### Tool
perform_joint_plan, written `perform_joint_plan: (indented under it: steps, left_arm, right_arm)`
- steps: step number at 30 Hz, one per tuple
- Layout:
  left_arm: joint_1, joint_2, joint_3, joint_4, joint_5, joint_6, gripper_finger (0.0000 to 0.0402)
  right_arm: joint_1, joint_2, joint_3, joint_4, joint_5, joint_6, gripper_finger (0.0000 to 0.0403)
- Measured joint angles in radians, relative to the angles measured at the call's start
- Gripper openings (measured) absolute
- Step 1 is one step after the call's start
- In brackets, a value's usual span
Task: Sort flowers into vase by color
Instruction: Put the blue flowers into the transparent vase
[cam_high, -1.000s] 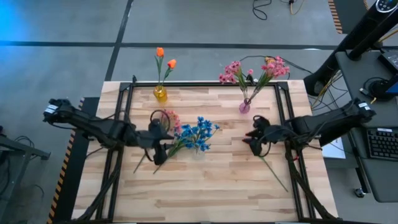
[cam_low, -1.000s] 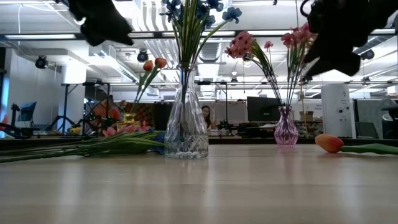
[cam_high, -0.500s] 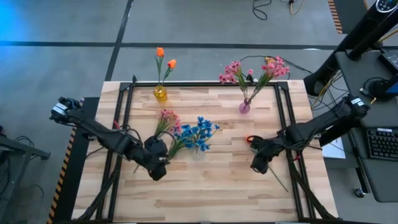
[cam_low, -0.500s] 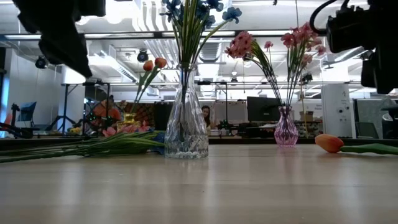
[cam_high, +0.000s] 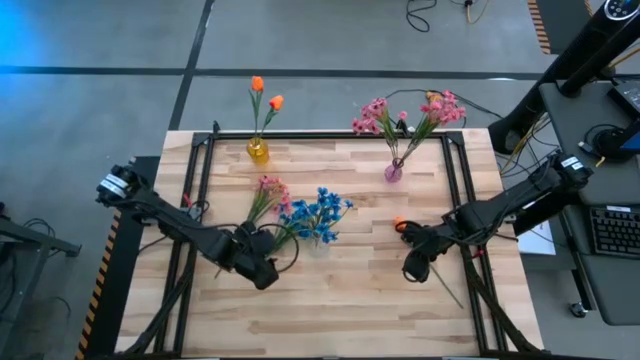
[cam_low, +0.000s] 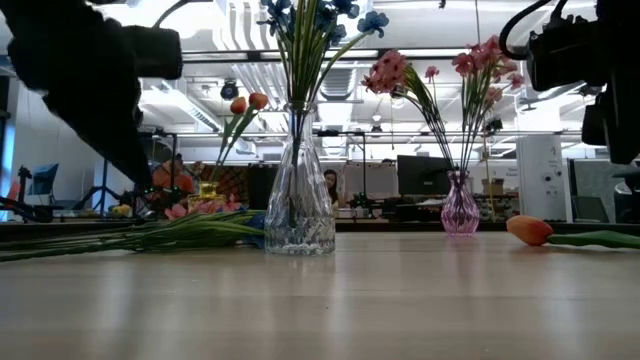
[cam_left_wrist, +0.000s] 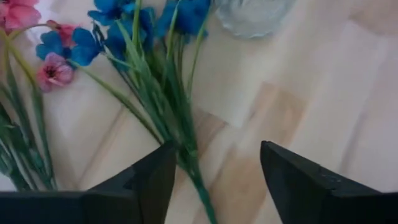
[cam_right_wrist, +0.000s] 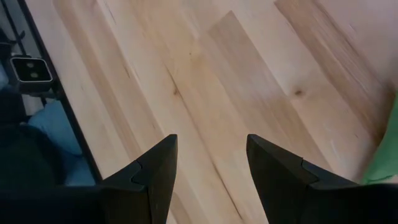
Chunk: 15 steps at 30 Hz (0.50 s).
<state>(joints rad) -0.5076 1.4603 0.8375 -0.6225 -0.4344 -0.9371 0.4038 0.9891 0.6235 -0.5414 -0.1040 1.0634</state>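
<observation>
A clear vase (cam_low: 298, 212) with blue flowers (cam_high: 322, 214) stands mid-table. Beside it, loose blue stems (cam_left_wrist: 163, 93) and a pink spray (cam_high: 268, 192) lie flat on the wood. Orange tulips stand in a yellow vase (cam_high: 258, 151), and pink sprays stand in a pink vase (cam_high: 393, 172). One orange tulip (cam_high: 400, 224) lies on the right part of the table. My left gripper (cam_left_wrist: 216, 150) hangs open above the loose stalks' cut ends. My right gripper (cam_right_wrist: 211, 146) is open over bare wood, just near of the lying tulip's bud, with its green stalk (cam_right_wrist: 387, 163) beside it.
A black metal frame (cam_high: 200, 200) runs along the table's left, right and far sides. The near half of the table (cam_high: 330, 320) is bare wood. A desk with a keyboard (cam_high: 612, 230) stands off the right edge.
My left gripper has moved from over the loose pink and blue flowers toward the near edge and has sunk lower. My right gripper has also gone toward the near edge, uncovering the lying tulip's orange bud, and then stayed still. The flowers have not moved.
</observation>
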Motion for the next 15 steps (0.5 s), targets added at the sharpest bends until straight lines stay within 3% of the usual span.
perform_joint_plan:
  steps: [6, 15]
  left_arm:
    - [0.0, 0.061, 0.0, -0.023, -0.027, 0.002, 0.025]
    - [0.0, 0.116, -0.002, -0.022, -0.06, -0.01, 0.0254]
  right_arm:
    - [0.0, 0.001, 0.0, 0.0, 0.003, -0.012, 0.0185]
    - [0.0, 0.001, 0.0, 0.0, 0.045, -0.035, 0.0185]
